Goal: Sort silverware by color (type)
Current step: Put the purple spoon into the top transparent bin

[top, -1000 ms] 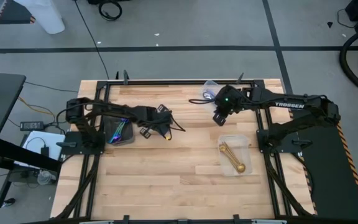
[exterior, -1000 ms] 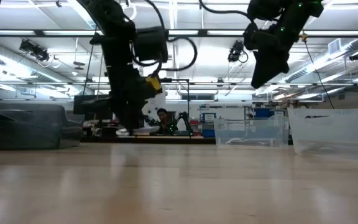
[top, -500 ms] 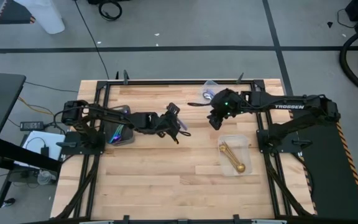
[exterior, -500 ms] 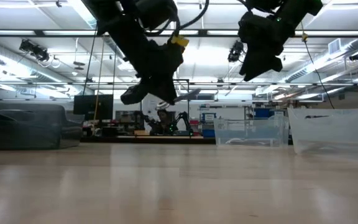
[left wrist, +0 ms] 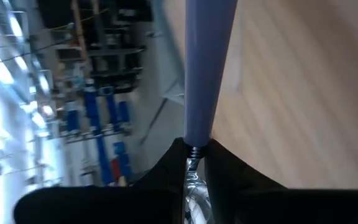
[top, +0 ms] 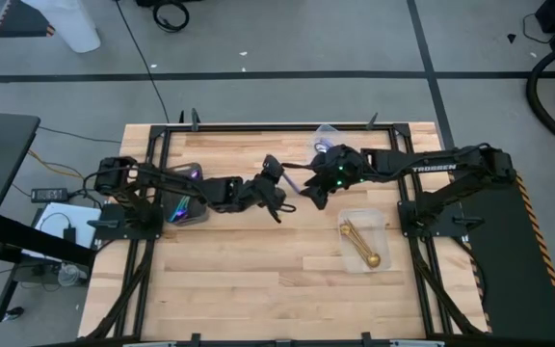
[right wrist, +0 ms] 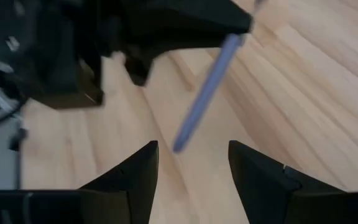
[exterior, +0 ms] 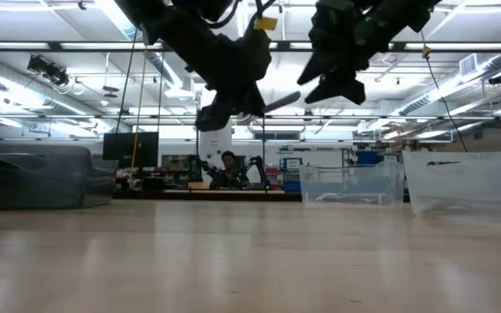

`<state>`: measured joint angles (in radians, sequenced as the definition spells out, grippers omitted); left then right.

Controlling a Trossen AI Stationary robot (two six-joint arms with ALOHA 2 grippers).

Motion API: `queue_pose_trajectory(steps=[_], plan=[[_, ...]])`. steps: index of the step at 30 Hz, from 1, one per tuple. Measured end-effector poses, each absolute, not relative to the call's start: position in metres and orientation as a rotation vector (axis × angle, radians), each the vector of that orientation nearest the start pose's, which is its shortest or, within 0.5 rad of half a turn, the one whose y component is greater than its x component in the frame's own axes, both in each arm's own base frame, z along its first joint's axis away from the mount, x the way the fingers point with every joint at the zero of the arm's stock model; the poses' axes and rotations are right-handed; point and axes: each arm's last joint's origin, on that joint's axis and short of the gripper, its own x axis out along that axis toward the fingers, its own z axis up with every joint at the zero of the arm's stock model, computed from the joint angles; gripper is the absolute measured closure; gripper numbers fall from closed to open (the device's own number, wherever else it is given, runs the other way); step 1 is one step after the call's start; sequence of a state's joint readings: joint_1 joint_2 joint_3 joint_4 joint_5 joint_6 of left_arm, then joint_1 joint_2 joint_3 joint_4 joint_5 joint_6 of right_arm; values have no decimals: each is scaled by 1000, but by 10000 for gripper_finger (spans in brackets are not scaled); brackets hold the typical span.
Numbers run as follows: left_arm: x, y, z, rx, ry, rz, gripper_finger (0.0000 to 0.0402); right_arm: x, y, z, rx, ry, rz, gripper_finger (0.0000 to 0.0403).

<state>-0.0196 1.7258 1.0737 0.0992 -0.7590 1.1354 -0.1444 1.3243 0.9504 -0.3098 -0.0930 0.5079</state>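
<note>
**Lilac-handled spoon held mid-air between the two grippers**

Nearest the camera side of the table, the front planks of the wooden table (top: 258, 289) are bare. Next back, on the right, a clear container (top: 364, 241) holds gold spoons (top: 359, 245), lying flat and angled.

Mid-table, both arms meet above the boards. The left gripper (top: 279, 190) is clamped on a lilac-handled spoon (left wrist: 207, 68); its fingers (left wrist: 166, 171) pinch the metal neck, bowl end inside the jaws, handle sticking out toward the right arm. The spoon is in the air, well clear of the table, tilted slightly up in the low view (exterior: 281, 102).

The right gripper (right wrist: 193, 163) faces it with its fingers (right wrist: 138, 171) spread wide and nothing between them; the handle tip sits just in front of the gap, not touching either finger. In the high view the right gripper (top: 310, 190) is just beside the left one.

At the left edge, a dark grey tray (top: 183, 205) holds iridescent spoons (top: 185, 202).

Farthest back, another clear container (top: 324, 138) sits at the far edge; contents cannot be told.
</note>
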Motion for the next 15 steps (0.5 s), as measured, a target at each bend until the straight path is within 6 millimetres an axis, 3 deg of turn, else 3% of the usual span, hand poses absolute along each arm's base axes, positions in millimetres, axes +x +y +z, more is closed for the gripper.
queue_pose_trajectory(steps=[7, 15], plan=[[371, 1, 227, 1393, 867, 422, 360, 285, -37, 277, 617, 525, -137, 198], [376, -11, 244, 1479, 771, 505, 360, 286, -37, 277, 629, 520, -136, 198]])
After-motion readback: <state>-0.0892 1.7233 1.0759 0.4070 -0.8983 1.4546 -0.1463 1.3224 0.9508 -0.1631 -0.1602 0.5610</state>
